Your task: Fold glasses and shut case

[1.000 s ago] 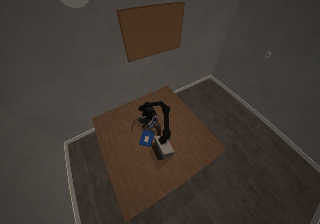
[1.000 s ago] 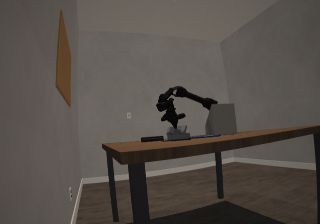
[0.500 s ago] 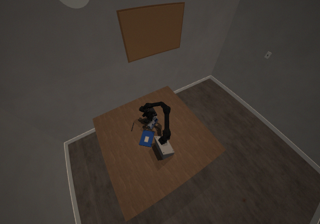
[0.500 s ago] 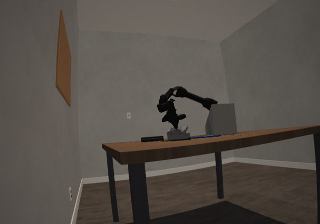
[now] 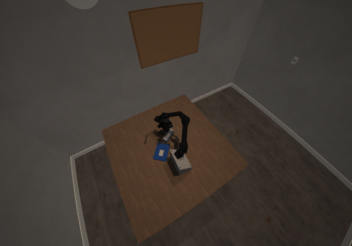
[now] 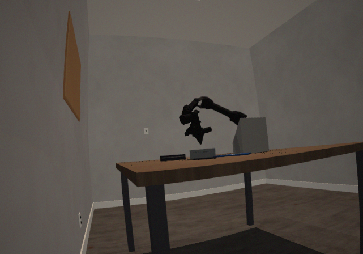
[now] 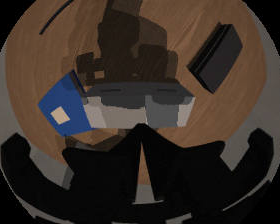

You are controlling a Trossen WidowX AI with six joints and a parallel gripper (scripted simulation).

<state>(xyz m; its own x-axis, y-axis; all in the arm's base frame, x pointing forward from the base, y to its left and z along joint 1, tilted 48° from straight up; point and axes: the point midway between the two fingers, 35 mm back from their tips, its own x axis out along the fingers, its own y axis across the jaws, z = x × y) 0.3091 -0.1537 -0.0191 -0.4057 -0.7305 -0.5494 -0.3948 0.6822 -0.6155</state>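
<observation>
The grey glasses case [image 5: 167,136] [image 6: 201,153] [image 7: 122,111] lies on the table with its lid down and looks shut. Its two hinge slots show on the side in the wrist view. No glasses show in any view; the inside of the case is hidden. My gripper [image 6: 200,143] [image 7: 140,127] is shut and empty, fingertips pointing down. It hangs just above the case, with a small gap between the tips and the lid in the exterior view.
A blue book [image 5: 158,147] [image 7: 73,115] with a pale label lies beside the case, towards the arm's base [image 5: 183,162] [image 6: 253,134]. A black block [image 6: 173,157] [image 7: 220,59] lies on the case's other side. A thin dark pen [image 5: 145,139] [image 7: 50,20] lies farther off.
</observation>
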